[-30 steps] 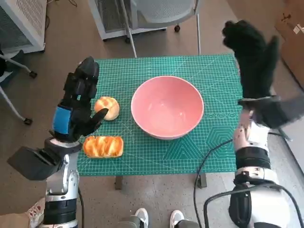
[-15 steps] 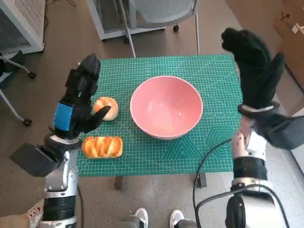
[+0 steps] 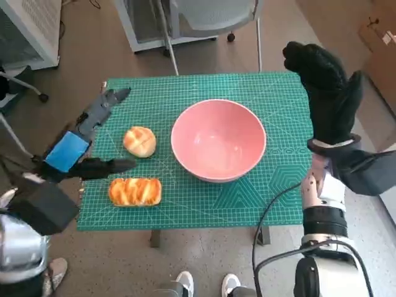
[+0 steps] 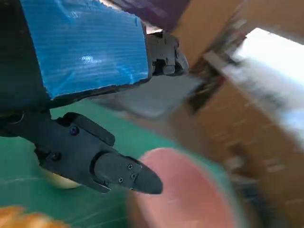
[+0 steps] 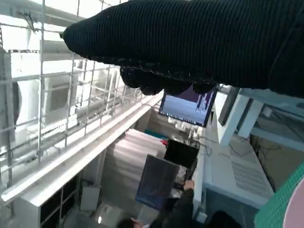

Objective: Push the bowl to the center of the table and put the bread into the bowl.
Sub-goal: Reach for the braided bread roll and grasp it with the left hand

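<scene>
while one bowl [image 3: 218, 140] sits empty, two breads [image 3: 139, 141] alongside

Pink bowl [image 3: 218, 140] at centre on a green grid-lined cutting mat [image 3: 185, 204]. At nine o'clock, a pale golden round bun [image 3: 140, 141]; below it, an orange-brown glazed plaited bread [image 3: 135, 191]. Left hand [image 3: 83, 142] black with blue tape; right hand [image 3: 325, 93] black knit.

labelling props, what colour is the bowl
Pink, inside and out; the bowl shows best in the head view.
</scene>
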Robot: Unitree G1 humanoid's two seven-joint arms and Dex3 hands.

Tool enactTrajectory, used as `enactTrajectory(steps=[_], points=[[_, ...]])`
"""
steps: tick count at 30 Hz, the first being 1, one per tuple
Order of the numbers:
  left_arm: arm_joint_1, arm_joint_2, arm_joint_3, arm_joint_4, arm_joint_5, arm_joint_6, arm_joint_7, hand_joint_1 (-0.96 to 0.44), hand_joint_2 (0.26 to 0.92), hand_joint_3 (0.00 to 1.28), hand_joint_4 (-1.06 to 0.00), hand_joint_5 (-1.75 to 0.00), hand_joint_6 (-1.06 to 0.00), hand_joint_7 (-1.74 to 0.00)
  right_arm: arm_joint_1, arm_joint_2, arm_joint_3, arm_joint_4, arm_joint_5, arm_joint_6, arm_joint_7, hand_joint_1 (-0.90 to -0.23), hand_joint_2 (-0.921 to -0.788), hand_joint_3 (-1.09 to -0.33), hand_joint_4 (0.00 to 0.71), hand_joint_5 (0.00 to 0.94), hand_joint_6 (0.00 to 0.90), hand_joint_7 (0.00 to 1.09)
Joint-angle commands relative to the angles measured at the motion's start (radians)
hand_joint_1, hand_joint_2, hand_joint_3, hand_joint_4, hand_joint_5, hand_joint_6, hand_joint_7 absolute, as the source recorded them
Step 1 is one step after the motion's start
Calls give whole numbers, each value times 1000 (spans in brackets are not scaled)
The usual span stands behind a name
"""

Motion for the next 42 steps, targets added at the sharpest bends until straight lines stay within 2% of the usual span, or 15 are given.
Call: enactTrajectory(steps=[1,13,20,31,42], points=[[20,55,-31,-48,38,-2,-38,-278,739,1,-100,-7,-229,-104,25,1,6,-6,0,25,-10,-643,-921,-635,212,10,338,44],[52,120,-31,125,79,-402,1,-430,728,3,-185,-27,-294,-94,29,8,9,-22,20,33,8,-640,-921,-633,214,7,343,39],[79,140,-29,207,131,-547,33,-511,743,7,-234,-32,-331,-99,32,14,12,-18,18,26,9,-642,-921,-630,215,5,345,36],[115,139,-59,282,198,-594,40,-548,752,4,-266,-18,-367,-86,31,16,10,-10,15,20,5,-642,-921,-624,220,5,345,28],[114,127,-126,340,229,-468,-10,-445,743,0,-254,-1,-369,-41,31,15,6,-3,17,19,5,-641,-921,-622,224,5,346,24]])
